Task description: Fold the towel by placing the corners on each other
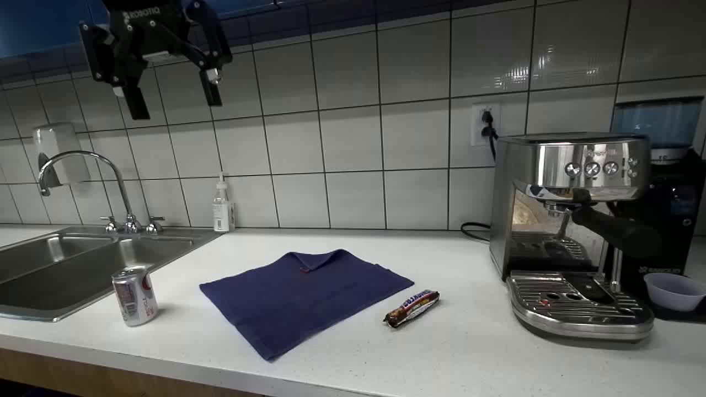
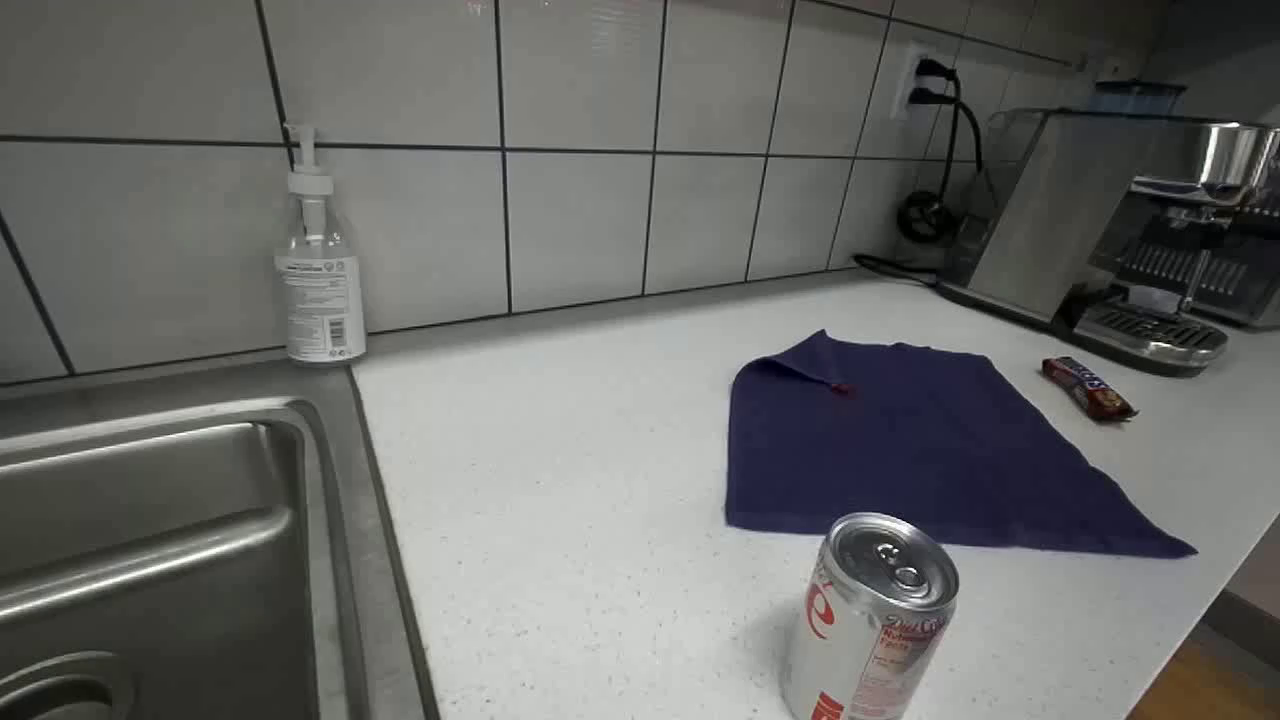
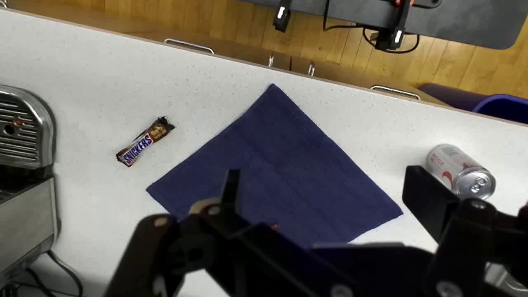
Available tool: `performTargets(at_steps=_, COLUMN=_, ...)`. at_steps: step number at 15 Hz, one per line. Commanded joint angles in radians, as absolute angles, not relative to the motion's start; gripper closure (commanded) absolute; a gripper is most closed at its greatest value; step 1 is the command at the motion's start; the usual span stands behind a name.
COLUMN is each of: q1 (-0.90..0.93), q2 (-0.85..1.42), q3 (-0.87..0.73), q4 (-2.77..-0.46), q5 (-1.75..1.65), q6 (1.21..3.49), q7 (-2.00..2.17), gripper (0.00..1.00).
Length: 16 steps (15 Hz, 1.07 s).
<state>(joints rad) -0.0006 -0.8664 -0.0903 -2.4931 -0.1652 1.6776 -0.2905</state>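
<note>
Gripper [image 1: 176, 107] is up high, well clear of the tabletop [image 1: 469, 358], fingers [image 1: 136, 103] spread wide, nothing between them. Navy towel [image 1: 309, 300] lies spread on the tabletop, between Diet Coke can [image 2: 868, 630] and Snickers bar [image 3: 145, 141], touching neither. Three corners lie out: front corner [image 3: 273, 97] aimed at the tabletop's front edge, can-side corner [image 3: 390, 211], bar-side corner [image 3: 159, 192]. Back corner [image 1: 317, 260] is turned in over the cloth as a small flap [image 2: 805, 362], red bit [image 2: 843, 389] at its tip, maybe a tag, too small to be sure. Gripper blocks that end in the wrist view, so can't say from there how flat the flap sits; in both exterior views it looks a touch raised.

Handling, my read: light, thin, limp woven cloth, not slippery, nothing to break. Zero stiffness though, so it'll sag from the pinch and the rest may drag along. Fold barely counts as begun: no corner meets another. Take it by a corner tip, not mid-edge. Front corner looks flat, so straddle the tip, press lightly to the tabletop and close so the cloth bunches into a pinch. Too shallow misses; too deep rucks the middle. Folded lip of the flap should be the easier grab if it needs flipping out first. Then lift low, carry across, lay down slow. Snickers bar is near the towel's edge; a dragging corner could shove it.
</note>
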Motion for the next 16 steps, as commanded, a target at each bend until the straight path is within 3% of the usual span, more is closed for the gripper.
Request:
performTargets(at_steps=1, q1=0.011, q2=-0.865, q3=-0.098, q4=-2.49, q5=-0.171, q6=1.674, q7=-0.283, gripper=0.0)
performTargets(at_steps=16, q1=0.007, q2=-0.86, q3=-0.108, q4=-2.546, q5=-0.049, q6=1.73, q7=-0.221, gripper=0.0)
